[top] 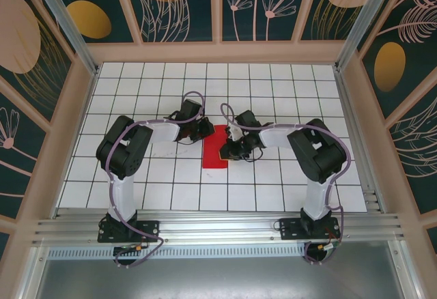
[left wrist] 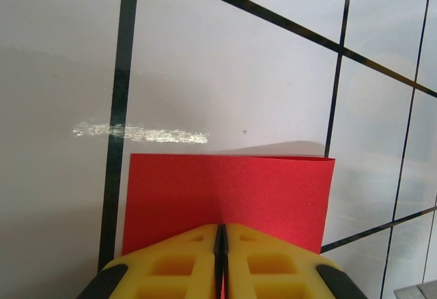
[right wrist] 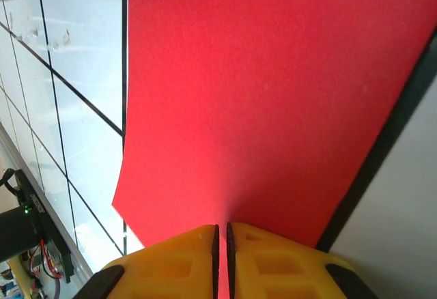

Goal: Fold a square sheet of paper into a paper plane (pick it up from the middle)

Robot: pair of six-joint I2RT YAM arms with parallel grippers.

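Note:
The square sheet of paper [top: 214, 150] is bright red and shows from above as a narrow upright strip on the white grid table [top: 273, 94], between the two arms. My left gripper [top: 206, 132] is at its upper left edge. In the left wrist view the yellow fingers [left wrist: 177, 265] are pressed together on the near edge of the sheet [left wrist: 229, 190], and the gripper [left wrist: 220, 234] is shut on it. My right gripper [top: 229, 150] slides along the strip's right side. Its jaws [right wrist: 221, 236], slightly apart, press on the sheet [right wrist: 273, 87], which lies on the tiles.
Wooden walls with leaf-pattern panels [top: 184, 5] enclose the table on three sides. An aluminium rail [top: 218, 227] runs along the near edge where both arm bases stand. A scuffed streak [left wrist: 140, 133] marks the tile just beyond the paper.

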